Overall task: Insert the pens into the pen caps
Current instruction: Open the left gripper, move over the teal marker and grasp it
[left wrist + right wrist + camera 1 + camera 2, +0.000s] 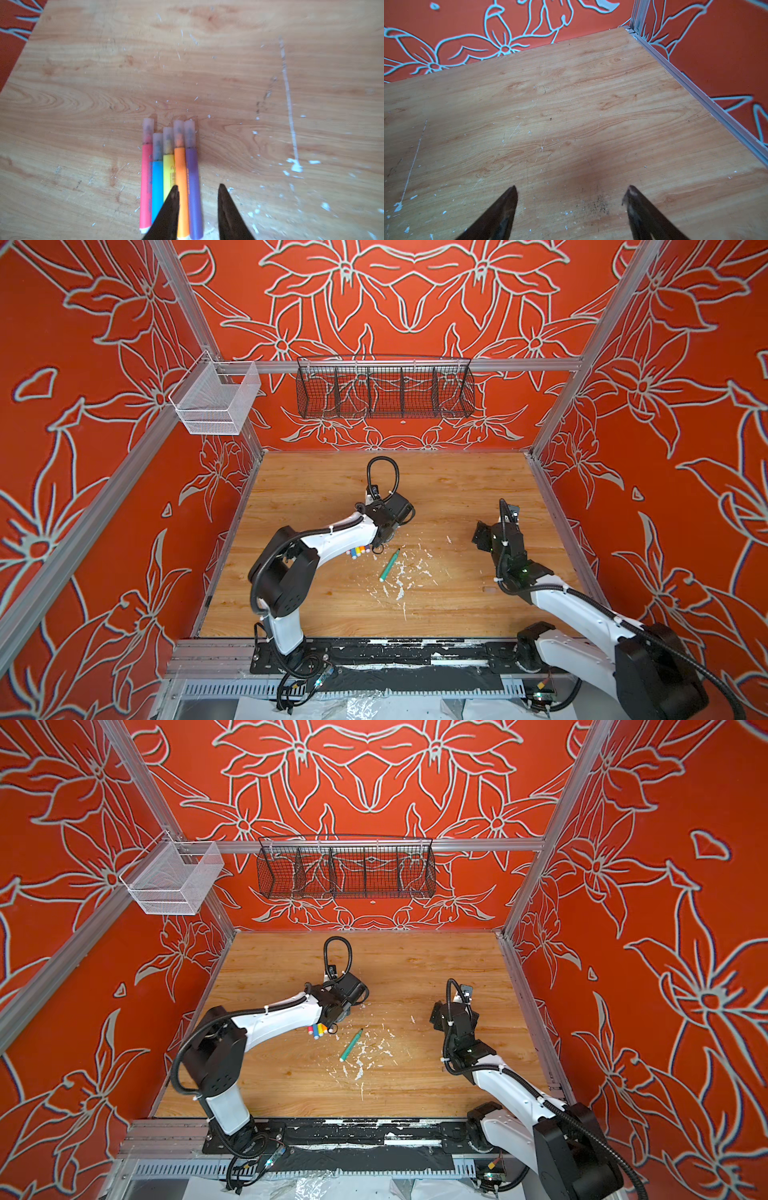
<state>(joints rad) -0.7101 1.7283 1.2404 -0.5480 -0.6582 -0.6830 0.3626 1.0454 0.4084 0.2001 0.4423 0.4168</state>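
**Desk:** Where do the pens lie?

**Photographer:** Five lie side by side on the wooden table (83,99), touching in a row: the pink pen (146,187), blue pen (157,182), yellow pen (168,172), orange pen (180,172) and purple pen (193,176). Each wears a clear cap (148,131) over its tip, and the capped ends all point the same way.

**Desk:** And the sixth?

**Photographer:** The green pen (389,565) lies alone, near the row but apart from it, toward the middle of the table and beside scattered white flecks (400,593). In both top views it is too small to tell whether it carries a cap.

**Desk:** The left gripper?

**Photographer:** The left gripper (198,185) hangs over the rear ends of the row, jaws parted by a narrow gap and holding nothing. In the left wrist view one finger (170,207) overlaps the yellow and orange pens. The other sits over bare wood just beside the purple pen. That one touches no pen; whether the first finger does cannot be told.

**Desk:** The right one?

**Photographer:** The right gripper (572,187) is well apart on the right side of the table, jaws wide and empty, above bare wood near the red flowered wall (716,52).
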